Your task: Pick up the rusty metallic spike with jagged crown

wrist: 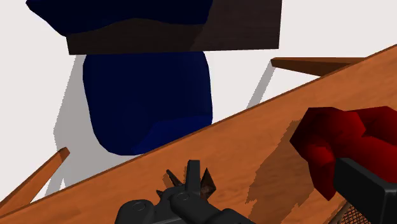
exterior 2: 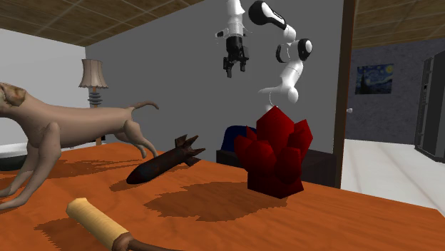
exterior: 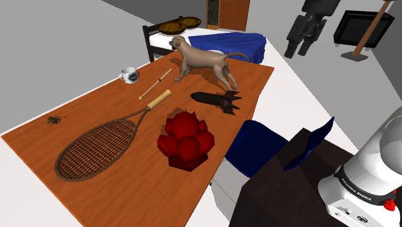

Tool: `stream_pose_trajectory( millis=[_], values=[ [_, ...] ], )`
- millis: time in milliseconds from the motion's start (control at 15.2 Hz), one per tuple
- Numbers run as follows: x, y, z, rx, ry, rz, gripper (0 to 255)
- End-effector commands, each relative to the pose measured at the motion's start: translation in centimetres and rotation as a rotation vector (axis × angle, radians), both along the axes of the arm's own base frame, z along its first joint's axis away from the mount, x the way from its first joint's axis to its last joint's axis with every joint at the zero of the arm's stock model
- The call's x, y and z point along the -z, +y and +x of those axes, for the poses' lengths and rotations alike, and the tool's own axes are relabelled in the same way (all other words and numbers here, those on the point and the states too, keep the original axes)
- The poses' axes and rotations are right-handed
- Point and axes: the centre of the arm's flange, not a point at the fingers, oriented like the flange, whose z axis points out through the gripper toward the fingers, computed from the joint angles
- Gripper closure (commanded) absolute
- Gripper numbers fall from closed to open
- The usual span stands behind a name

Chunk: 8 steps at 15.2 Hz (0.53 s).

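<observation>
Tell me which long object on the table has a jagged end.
The dark spike beside the red crystal; the racket and thin stick have plain ends.

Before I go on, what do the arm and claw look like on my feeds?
The arm is white, built of rounded tubular segments with dark joints. Its base carries a dark band with white lettering and a small red mark beside it. The claw is all black, with two blocky fingers.

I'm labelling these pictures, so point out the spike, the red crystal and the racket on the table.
spike [exterior: 214, 100]: shoulder view, middle of its dark body.
red crystal [exterior: 187, 140]: shoulder view, centre of the cluster.
racket [exterior: 96, 149]: shoulder view, strings in the middle of its head.
</observation>
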Motion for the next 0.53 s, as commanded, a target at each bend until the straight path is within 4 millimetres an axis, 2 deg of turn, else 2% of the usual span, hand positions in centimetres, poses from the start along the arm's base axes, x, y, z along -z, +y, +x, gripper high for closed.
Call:
stream_pose_trajectory(
  millis=[0,462],
  values=[
    [0.0,0.0,0.0,0.000,0.000,0.000,0],
    [5.4,0.2,8.3,-0.038,0.050,-0.018,0]
  ],
)
